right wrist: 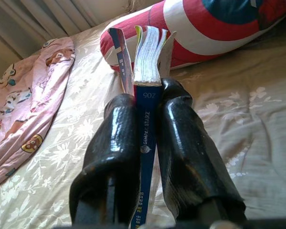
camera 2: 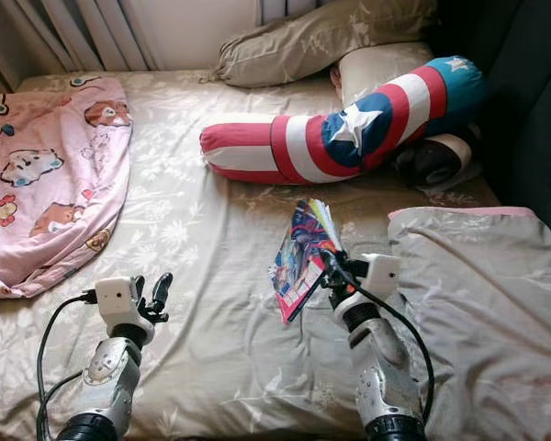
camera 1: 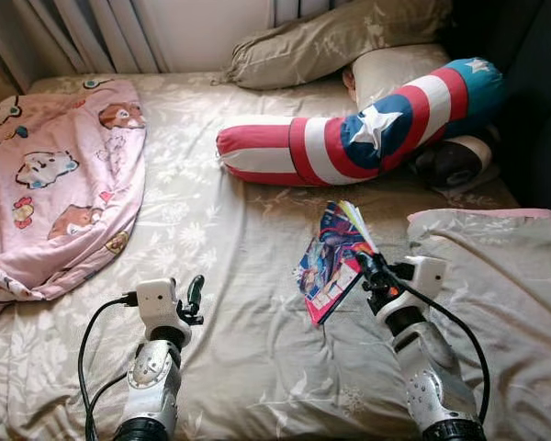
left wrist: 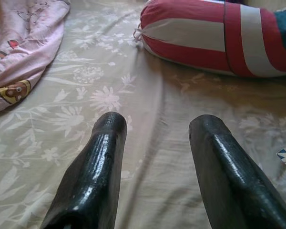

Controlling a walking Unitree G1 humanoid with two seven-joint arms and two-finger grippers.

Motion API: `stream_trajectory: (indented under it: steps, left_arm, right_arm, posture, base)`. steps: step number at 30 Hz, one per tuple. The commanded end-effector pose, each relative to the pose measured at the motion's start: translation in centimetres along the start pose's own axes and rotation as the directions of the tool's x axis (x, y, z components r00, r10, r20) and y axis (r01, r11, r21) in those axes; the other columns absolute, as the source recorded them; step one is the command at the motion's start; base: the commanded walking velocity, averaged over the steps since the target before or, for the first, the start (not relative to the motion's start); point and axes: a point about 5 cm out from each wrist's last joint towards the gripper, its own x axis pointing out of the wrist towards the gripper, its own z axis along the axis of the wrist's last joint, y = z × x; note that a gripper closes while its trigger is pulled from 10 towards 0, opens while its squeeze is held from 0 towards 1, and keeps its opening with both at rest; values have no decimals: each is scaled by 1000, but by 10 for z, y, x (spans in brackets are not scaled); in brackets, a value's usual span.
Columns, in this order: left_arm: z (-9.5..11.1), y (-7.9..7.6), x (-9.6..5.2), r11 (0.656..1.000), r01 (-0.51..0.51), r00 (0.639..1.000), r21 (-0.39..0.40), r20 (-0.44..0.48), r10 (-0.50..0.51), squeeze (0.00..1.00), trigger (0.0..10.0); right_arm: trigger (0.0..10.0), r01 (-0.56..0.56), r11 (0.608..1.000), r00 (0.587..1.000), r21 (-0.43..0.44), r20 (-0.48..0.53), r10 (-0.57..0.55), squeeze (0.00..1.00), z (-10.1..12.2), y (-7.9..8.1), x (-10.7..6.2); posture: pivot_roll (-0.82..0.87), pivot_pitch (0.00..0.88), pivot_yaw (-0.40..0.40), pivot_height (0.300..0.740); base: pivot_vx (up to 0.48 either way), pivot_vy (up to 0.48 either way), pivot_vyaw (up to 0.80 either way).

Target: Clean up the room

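Above the floral bedsheet (camera 1: 230, 276), the right claw (camera 1: 365, 266) is clamped on one paperback comic book (camera 1: 331, 262) by its blue spine, held tilted off the bed, colourful cover facing left, pages fanning open at the top. Spine writing shows "205" in the right wrist view; the rest is too small to read. Left claw (left wrist: 155, 167) hovers over the sheet, fingers spread, gripping nothing. One star-and-stripes bolster (camera 1: 367, 124) lies beyond, two beige pillows (camera 1: 335, 37) behind it, one pink cartoon blanket (camera 1: 55, 184) at left.
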Motion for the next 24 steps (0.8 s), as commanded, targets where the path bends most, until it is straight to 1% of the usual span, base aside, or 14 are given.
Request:
stream_trajectory:
  steps: [1,6,8,9,12,16,18,21,24]
  left_arm:
    - [-2,3,-1,1000,-15,1000,-15,-15,15,0,10000]
    - [-2,3,-2,1000,-14,1000,-16,-17,14,0,10000]
    - [-2,3,-2,1000,-16,1000,-14,-18,15,0,10000]
    - [-2,3,-2,1000,-17,1000,-13,-19,17,0,10000]
    - [-1,3,-2,1000,-17,1000,-12,-18,17,0,10000]
    - [-1,3,-1,1000,-17,1000,-11,-18,17,0,10000]
    - [-1,3,-2,1000,-16,1000,-11,-18,16,0,10000]
    - [0,4,-2,1000,-15,1000,-11,-19,15,0,10000]
    - [0,4,-1,1000,-15,1000,-10,-17,15,0,10000]
  right_arm:
    - [10000,-7,1000,1000,-3,24,8,0,6,1,3]
    - [10000,-10,1000,1000,-1,18,10,0,4,1,2]
    - [10000,-4,1000,1000,-1,15,4,0,3,0,1]
    - [10000,3,1000,1000,0,20,-3,0,3,-1,1]
    - [10000,9,1000,999,16,47,-10,0,4,-1,1]
    - [10000,24,1000,999,15,43,-24,0,4,-3,2]
    - [10000,27,1000,999,13,38,-27,0,3,-3,2]
    - [10000,23,1000,1000,1,4,-23,0,0,-3,2]
    - [10000,17,1000,1000,-4,16,-17,0,0,-3,2]
  posture:
    - [2,138,22,736]
    - [2,143,23,721]
    - [5,148,23,711]
    - [6,149,23,696]
    - [8,153,23,696]
    - [9,157,24,696]
    - [10,157,24,696]
    - [10,160,24,696]
    - [11,162,24,677]
  base:
    - [0,0,0]
    - [0,0,0]
    - [0,0,0]
    - [0,0,0]
    - [0,0,0]
    - [0,0,0]
    - [0,0,0]
    - [0,0,0]
    - [0,0,0]
